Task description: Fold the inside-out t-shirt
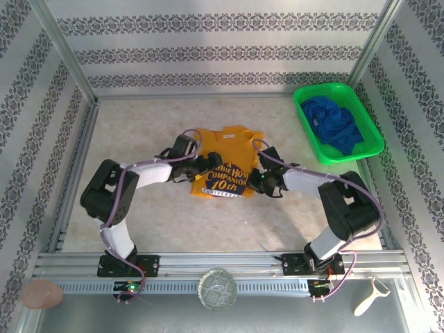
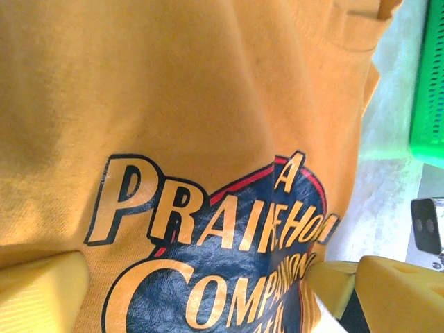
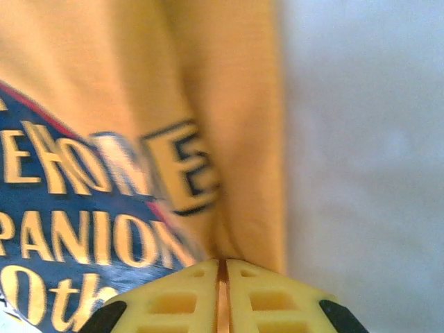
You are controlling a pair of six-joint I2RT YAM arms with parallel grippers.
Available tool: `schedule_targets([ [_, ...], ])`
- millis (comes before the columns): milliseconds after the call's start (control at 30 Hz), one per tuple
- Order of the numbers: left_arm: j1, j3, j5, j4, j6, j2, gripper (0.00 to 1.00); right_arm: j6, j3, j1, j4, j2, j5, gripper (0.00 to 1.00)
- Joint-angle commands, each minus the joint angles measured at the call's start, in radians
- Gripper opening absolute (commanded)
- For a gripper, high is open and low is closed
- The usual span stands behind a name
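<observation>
The inside-out t-shirt (image 1: 225, 144), mustard yellow with a dark blue and yellow print facing up, lies bunched in the middle of the table. My left gripper (image 1: 198, 166) stands open at the shirt's left side. In the left wrist view its fingers (image 2: 41, 291) stand wide apart with the printed cloth (image 2: 173, 104) spanning the gap of the left gripper (image 2: 187, 295). My right gripper (image 1: 258, 180) is at the shirt's right edge. In the right wrist view it (image 3: 222, 267) is shut on a thin fold of the yellow cloth (image 3: 208, 83).
A green basket (image 1: 305, 94) at the back right holds a dark blue garment (image 1: 334, 125); its wall shows in the left wrist view (image 2: 430, 83). On the near metal rail lie a peeler (image 1: 368, 297), a round glass piece (image 1: 218, 289) and a pinkish lump (image 1: 43, 294).
</observation>
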Motion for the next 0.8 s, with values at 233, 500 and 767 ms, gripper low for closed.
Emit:
schedule_targets([
  [233,0.095,0.055,-0.165,-0.411,0.167,-0.249,0.99,-0.118,0.076,-0.094,-0.167,-0.222,0.071,0.60],
  [500,0.252,0.368,-0.165,-0.691,0.499,0.030,1.00,-0.288,0.461,-0.103,-0.270,0.127,0.112,0.87],
  [767,0.251,0.507,-0.155,-0.729,0.575,0.191,1.00,-0.308,0.700,-0.062,-0.347,0.375,0.172,0.89],
])
